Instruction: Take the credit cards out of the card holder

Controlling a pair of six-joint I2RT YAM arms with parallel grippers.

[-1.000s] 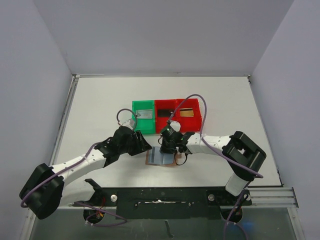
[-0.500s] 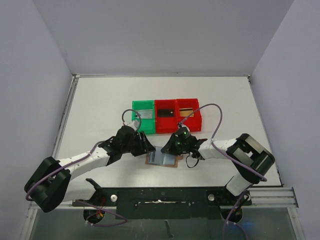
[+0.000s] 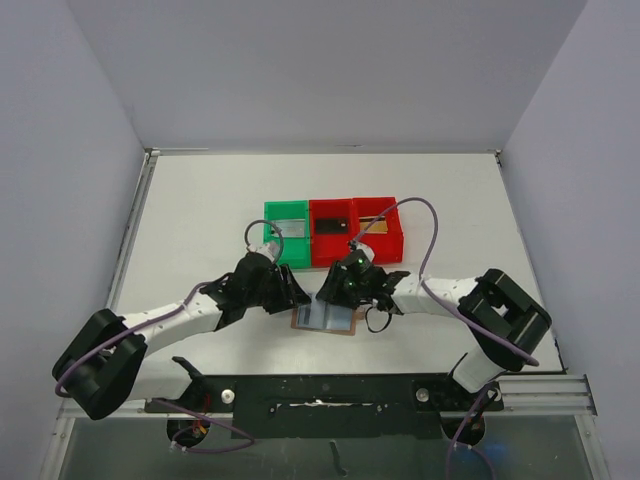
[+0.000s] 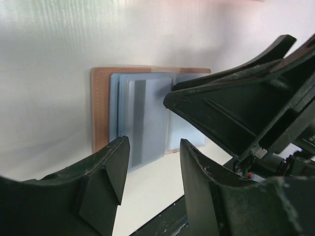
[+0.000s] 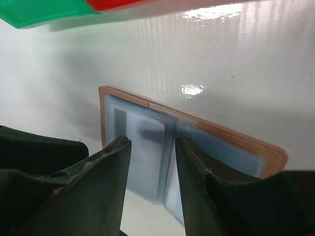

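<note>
The card holder (image 3: 322,320) lies open and flat on the white desk (image 3: 200,210), with the left gripper (image 3: 297,297) and the right gripper (image 3: 326,292) at its far edge. Only the top view shows all three bins behind it: one green bin (image 3: 287,232), a middle red bin (image 3: 331,232) and a right red bin (image 3: 378,228). The wrist views show one pale card (image 4: 145,123) with a grey stripe in a pocket. Both pairs of jaws stand spread, pinching nothing.

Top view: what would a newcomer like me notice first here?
A green bin and two red bins sit in a bright row mid-table. Just in front, a brown card holder lies open, showing pale blue pockets, with the left fingers and right fingers poised open over it from either side.
</note>
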